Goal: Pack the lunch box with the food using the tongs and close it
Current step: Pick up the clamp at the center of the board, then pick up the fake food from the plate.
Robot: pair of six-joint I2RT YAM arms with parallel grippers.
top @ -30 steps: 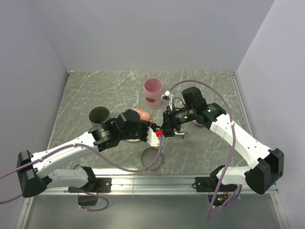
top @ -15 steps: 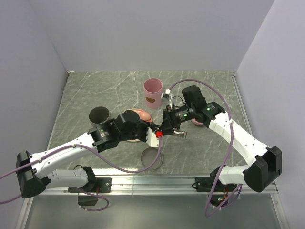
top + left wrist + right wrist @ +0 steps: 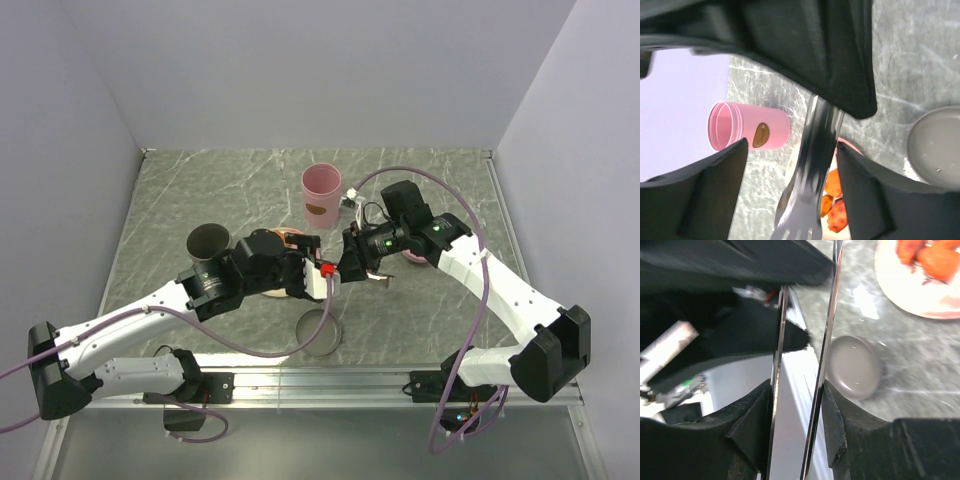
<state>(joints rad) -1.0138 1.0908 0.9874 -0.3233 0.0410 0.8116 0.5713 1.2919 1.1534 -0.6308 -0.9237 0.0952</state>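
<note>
The silver tongs [image 3: 829, 315] run between my right gripper's [image 3: 797, 390] pads, one slim arm pressed against each, and it is still part open. In the top view the tongs [image 3: 327, 272] span the gap between both grippers above the table's middle. My left gripper [image 3: 790, 147] stands open, its fingers [image 3: 715, 190] wide of the tongs [image 3: 812, 160] and not touching them. Orange-brown food [image 3: 832, 200] lies on the pale pink plate [image 3: 900, 285] below. The dark grey lunch box [image 3: 208, 243] stands at the left, its grey lid [image 3: 318, 332] apart near the front edge.
A pink cup [image 3: 322, 195] stands upright behind the plate. The white cable plug on my right arm shows just right of the cup. Grey walls close in the table on three sides, and a metal rail [image 3: 320, 378] runs along the front.
My left gripper has opened off the tongs and risen a little. My right gripper has closed further onto the tongs' arms.
</note>
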